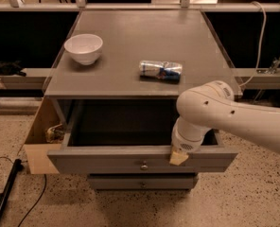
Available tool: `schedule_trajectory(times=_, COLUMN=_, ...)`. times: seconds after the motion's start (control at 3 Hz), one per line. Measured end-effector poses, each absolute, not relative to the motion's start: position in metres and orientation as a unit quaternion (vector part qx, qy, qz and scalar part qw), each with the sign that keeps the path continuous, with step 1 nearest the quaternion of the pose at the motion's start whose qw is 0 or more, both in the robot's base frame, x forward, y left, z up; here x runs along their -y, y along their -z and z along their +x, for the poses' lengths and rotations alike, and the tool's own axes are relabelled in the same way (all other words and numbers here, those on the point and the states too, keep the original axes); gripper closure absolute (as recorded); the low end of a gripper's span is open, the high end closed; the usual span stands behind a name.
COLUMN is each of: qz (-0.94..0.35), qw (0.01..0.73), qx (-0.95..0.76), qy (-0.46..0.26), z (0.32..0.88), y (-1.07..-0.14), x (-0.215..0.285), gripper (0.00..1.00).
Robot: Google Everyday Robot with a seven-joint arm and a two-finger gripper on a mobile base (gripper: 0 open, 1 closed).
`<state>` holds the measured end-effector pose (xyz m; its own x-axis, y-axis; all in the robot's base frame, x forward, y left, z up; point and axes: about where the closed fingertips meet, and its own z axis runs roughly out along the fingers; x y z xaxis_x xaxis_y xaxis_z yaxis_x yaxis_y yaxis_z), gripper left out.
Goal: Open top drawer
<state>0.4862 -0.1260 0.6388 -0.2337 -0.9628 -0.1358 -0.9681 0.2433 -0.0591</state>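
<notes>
Now | wide grey matte top drawer (107,161) with small round metal knob (144,165): pulled out beneath grey tabletop (130,41), dark interior exposed | white arm (234,117), tan-tipped gripper (179,157): at drawer front's upper edge, right of knob | grasp: cannot tell

Our white arm (244,122) stretches leftward from the right edge of the view, rising a little to a rounded joint (the highest part of it that we can see), where it bends sharply downward. From that bend a short, thick wrist section points almost straight down, and our gripper (179,157) sits at its end as a small tan tip, low and right of centre in the view, at the upper edge of the top drawer (107,161) front
</notes>
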Motion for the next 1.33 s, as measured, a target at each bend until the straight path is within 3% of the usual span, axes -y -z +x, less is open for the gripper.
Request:
schedule_trajectory(times=0.33, qz=-0.615, qw=0.072, qx=-0.785, qy=-0.019, z=0.4862, y=-0.6388, x=0.126, gripper=0.84)
schedule_trajectory(times=0.67, qz=-0.615, qw=0.072, qx=-0.785, qy=-0.019, z=0.4862, y=-0.6388, x=0.126, gripper=0.38)
schedule_trajectory(times=1.0, qz=-0.615, qw=0.072, qx=-0.785, qy=-0.019, z=0.4862, y=-0.6388, x=0.126, gripper=0.41)
schedule_trajectory(times=1.33, qz=-0.615, qw=0.071, qx=-0.785, qy=-0.018, z=0.4783, y=-0.6371, x=0.1278, gripper=0.66)
